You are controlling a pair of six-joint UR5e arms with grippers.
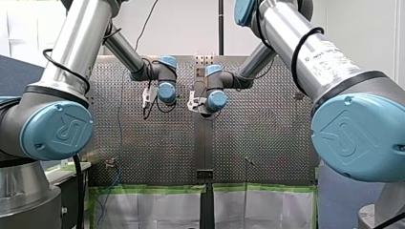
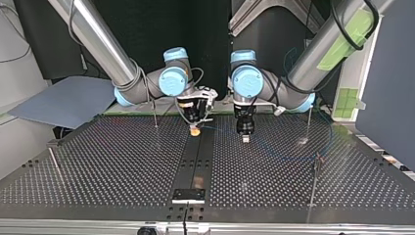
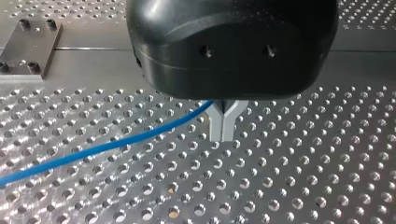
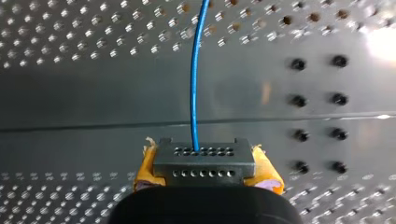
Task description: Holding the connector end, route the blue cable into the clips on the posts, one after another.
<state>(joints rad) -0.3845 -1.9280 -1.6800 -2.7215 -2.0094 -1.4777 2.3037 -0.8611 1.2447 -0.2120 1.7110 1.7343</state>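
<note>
clamped between the worn yellow pads of my right gripper: a grey metal connector block with two rows of small holes. squeezed from both sides, with the block's near part hidden under the black housing. rising out of the far row of holes, straight ahead of the fingers: a thin blue cable, running on over the perforated metal table until cut off from view.

on my left gripper, bare metal fingers pressed together at the tips and splayed in a small fork nearer the housing. reaching that fork from one side, the same blue cable, then swallowed by the bulky black body. cannot tell whether pinched there or merely passing behind. beyond the fingers, only dimpled plate under the tips. off to one side of the housing, a flat grey plate with four bolts, partly cut off.

in the top view, both grippers hanging well above the table, near each other, tips pointing down. barely traceable there: a faint blue line from the right gripper's pads toward the left gripper and on past it. standing well out to the sides of both tools, thin upright metal posts; clips on them too small to make out, and the blue cable seen at the top of one on the right.
</note>
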